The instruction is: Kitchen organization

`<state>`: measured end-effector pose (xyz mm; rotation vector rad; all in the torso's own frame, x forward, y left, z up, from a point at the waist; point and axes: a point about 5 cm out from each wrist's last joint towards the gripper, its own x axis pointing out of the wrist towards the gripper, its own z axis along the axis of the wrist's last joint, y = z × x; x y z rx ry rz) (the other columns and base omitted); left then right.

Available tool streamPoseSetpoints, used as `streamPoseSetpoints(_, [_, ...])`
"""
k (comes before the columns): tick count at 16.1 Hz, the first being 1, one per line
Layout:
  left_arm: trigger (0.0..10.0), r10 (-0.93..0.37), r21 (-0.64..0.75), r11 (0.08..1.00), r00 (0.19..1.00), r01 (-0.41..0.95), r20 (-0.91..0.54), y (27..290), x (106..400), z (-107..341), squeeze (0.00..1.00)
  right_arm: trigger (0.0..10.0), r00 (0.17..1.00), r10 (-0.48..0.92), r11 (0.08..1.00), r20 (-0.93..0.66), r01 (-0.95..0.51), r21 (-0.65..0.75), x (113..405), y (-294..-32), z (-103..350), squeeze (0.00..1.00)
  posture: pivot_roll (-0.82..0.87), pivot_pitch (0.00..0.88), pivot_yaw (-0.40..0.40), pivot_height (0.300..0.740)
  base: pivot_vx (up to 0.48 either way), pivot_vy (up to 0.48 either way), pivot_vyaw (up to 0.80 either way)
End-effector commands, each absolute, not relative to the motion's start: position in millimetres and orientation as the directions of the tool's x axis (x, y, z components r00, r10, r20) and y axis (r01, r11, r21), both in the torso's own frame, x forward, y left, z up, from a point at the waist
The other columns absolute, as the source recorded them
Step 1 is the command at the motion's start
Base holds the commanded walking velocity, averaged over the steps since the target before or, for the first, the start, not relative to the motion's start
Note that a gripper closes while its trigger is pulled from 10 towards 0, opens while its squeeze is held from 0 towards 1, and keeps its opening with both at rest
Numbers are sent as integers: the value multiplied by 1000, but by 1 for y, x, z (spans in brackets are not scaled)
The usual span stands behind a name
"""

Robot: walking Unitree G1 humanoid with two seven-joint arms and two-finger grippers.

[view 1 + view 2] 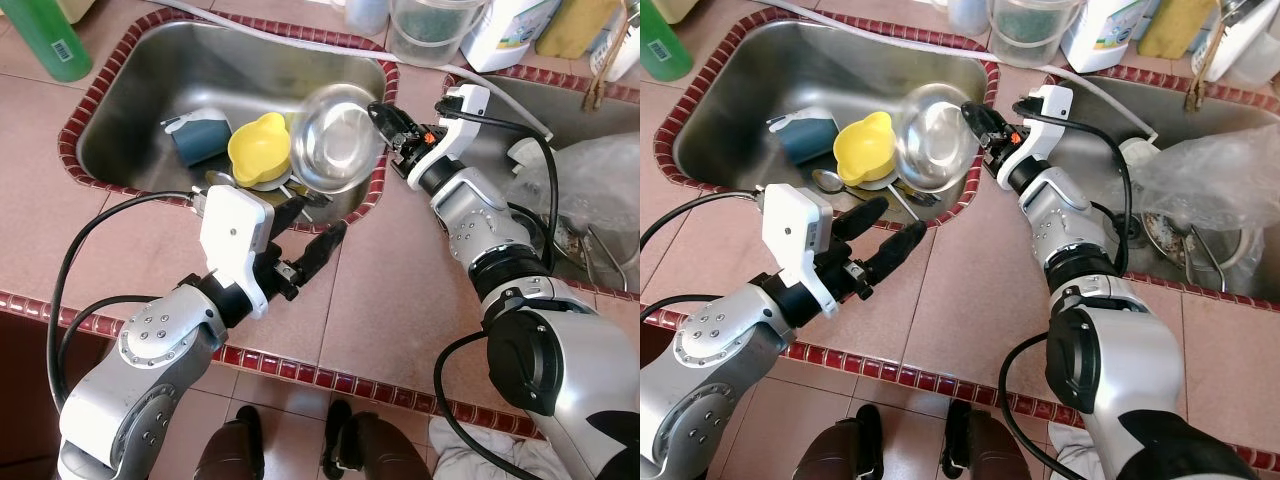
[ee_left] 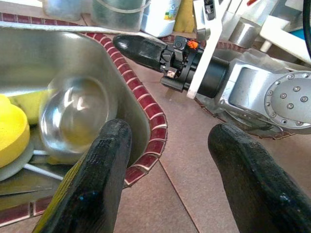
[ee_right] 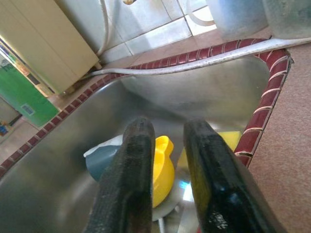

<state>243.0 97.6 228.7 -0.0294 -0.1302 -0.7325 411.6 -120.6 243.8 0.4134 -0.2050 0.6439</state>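
A steel bowl (image 1: 338, 137) is falling, blurred, into the right side of the steel sink (image 1: 170, 70), beside a yellow cup (image 1: 262, 148) and a blue-grey mug (image 1: 200, 135) lying on its side. My right gripper (image 1: 385, 115) reaches over the sink's right rim, fingertips just by the bowl's edge. In the right wrist view its fingers (image 3: 133, 160) stand a narrow gap apart with nothing between them. My left gripper (image 1: 310, 235) hovers open over the tiled counter at the sink's front edge, holding nothing. A spoon (image 1: 825, 180) lies under the yellow cup.
A green bottle (image 1: 50, 35) stands at the back left. Clear tubs (image 1: 430, 30) and bottles line the back edge. A second sink on the right holds a crumpled plastic bag (image 1: 600, 190). A white hose (image 3: 218, 56) runs along the far rim.
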Motion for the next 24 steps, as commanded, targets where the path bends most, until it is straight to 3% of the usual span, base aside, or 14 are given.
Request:
streamPoseSetpoints(1, [10000, -681, 10, 728, 722, 685, 122, 95, 240, 225, 0, 10000, 787, 543, 719, 295, -616, 322, 412, -120, 240, 1000, 165, 359, -73, 740, 0, 0, 0])
streamPoseSetpoints(7, [10000, -680, 14, 730, 723, 684, 127, 95, 242, 226, 0, 10000, 776, 549, 703, 311, -630, 330, 411, -118, 242, 1000, 171, 337, -77, 740, 0, 0, 0])
streamPoseSetpoints(11, [10000, -651, 21, 754, 743, 656, 154, 99, 252, 226, 0, 10000, 746, 561, 713, 359, -655, 250, 410, -117, 254, 1000, 169, 292, -78, 740, 0, 0, 0])
streamPoseSetpoints(16, [10000, -521, -53, 838, 824, 544, 225, 115, 278, 228, 0, 10000, 713, 559, 752, 425, -651, 102, 406, -124, 265, 1000, 171, 217, -82, 740, 0, 0, 0])
streamPoseSetpoints(19, [10000, -399, -59, 903, 882, 425, 249, 131, 293, 223, 0, 10000, 699, 542, 764, 466, -641, 74, 400, -129, 265, 1000, 175, 147, -88, 740, 0, 0, 0])
streamPoseSetpoints(24, [10000, -299, -61, 942, 910, 329, 289, 145, 301, 217, 0, 10000, 705, 520, 783, 481, -619, 61, 395, -136, 259, 1000, 167, 68, -95, 740, 0, 0, 0])
